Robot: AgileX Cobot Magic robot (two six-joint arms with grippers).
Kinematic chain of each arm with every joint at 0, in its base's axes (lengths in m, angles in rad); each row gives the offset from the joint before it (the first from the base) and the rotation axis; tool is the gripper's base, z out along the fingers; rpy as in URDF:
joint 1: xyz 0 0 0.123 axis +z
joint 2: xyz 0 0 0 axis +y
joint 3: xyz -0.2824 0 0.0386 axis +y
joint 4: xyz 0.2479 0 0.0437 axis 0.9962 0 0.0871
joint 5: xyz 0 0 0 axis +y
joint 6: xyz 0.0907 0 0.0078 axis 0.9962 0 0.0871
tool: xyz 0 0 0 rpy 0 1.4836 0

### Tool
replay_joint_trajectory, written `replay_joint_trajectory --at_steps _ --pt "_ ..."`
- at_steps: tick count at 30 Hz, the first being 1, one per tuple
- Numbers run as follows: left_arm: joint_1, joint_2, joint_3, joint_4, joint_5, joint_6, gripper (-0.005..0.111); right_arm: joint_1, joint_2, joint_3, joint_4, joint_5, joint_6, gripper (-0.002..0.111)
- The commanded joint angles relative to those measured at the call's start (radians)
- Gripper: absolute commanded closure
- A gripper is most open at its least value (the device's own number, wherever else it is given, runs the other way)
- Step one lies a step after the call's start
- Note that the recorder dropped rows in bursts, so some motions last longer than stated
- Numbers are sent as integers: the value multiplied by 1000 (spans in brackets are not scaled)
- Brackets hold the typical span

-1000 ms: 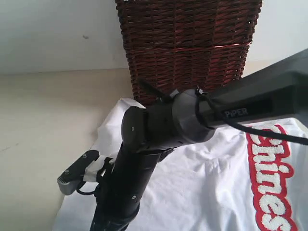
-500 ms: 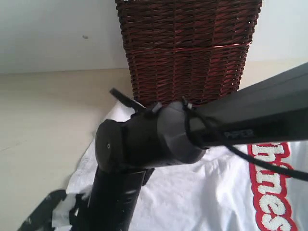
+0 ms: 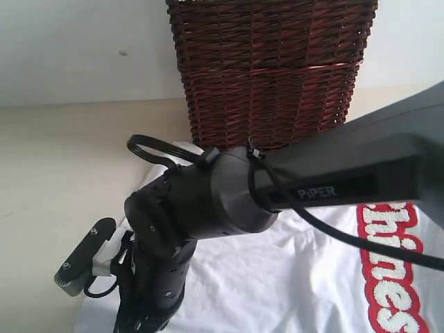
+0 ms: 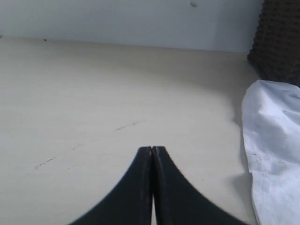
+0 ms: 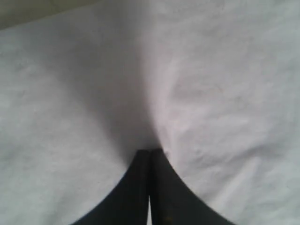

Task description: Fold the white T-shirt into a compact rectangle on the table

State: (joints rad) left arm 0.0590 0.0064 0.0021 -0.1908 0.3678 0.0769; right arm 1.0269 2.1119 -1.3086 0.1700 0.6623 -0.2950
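White cotton fills the 5 o'clock part of your exterior view: the white T-shirt (image 3: 291,277) lies spread on the beige counter (image 3: 62,159). Its red-outlined lettering (image 3: 392,277) runs along the 4 o'clock edge. A dark red-brown wicker basket (image 3: 270,69) stands at 12 o'clock against the pale wall (image 3: 83,41), and the shirt's far edge lies just in front of its base.

A black arm (image 3: 333,166) marked PIPER reaches in from 3 o'clock across the shirt. It bends at a bulky joint (image 3: 208,201) near the middle and drops toward 7 o'clock, hiding part of the shirt there.

Your left jaws are closed tip to tip and hold nothing. They sit over bare counter, with the shirt's edge off to one side and apart from them. Your right jaws are closed too, their tips down in the white cloth, where a crease and a shadowed hollow run away from them. You cannot tell whether a pinch of fabric is caught between them.
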Motion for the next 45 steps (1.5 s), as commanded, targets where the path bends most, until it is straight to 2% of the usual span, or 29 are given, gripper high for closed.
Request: replay_joint_trajectory --at_steps 1,5,9,12,14,17,19,20,22,23,25,30,33,36,40,45 --pt "-5 -6 -2 -5 -4 -3 107 -3 19 -9 42 114 -20 108" --pt "-5 -6 -2 -5 -4 -3 107 -3 21 -12 293 267 -237 108" --pt "-5 -6 -2 -5 -4 -3 107 -3 28 -12 624 540 -489 108" --pt "-5 -6 -2 -5 -4 -3 107 7 27 -14 747 559 -586 108" --pt "-5 -6 -2 -5 -4 -3 107 7 9 -23 749 559 -594 108" --pt "-5 -6 -2 -5 -4 -3 107 7 -39 -59 630 545 -573 108" --pt "-5 -6 -2 -5 -4 -3 107 5 -76 -65 341 328 -331 108" --pt "-5 -6 -2 -5 -4 -3 107 5 -64 -65 100 232 -129 108" --pt "-5 -6 -2 -5 -4 -3 107 5 -3 -65 -131 202 31 108" --pt "-5 -6 -2 -5 -4 -3 107 5 16 -65 -170 208 45 108" --pt "-5 -6 -2 -5 -4 -3 107 7 50 -65 -126 286 16 108" --pt "-5 -6 -2 -5 -4 -3 107 7 55 -65 351 512 -319 108" --pt "-5 -6 -2 -5 -4 -3 107 7 66 -65 511 559 -446 108" --pt "-5 -6 -2 -5 -4 -3 107 7 66 -97 492 504 -462 108" --pt "-5 -6 -2 -5 -4 -3 107 7 -30 -141 438 536 -462 108" --pt "-5 -6 -2 -5 -4 -3 107 -55 -230 -141 239 538 -440 108"
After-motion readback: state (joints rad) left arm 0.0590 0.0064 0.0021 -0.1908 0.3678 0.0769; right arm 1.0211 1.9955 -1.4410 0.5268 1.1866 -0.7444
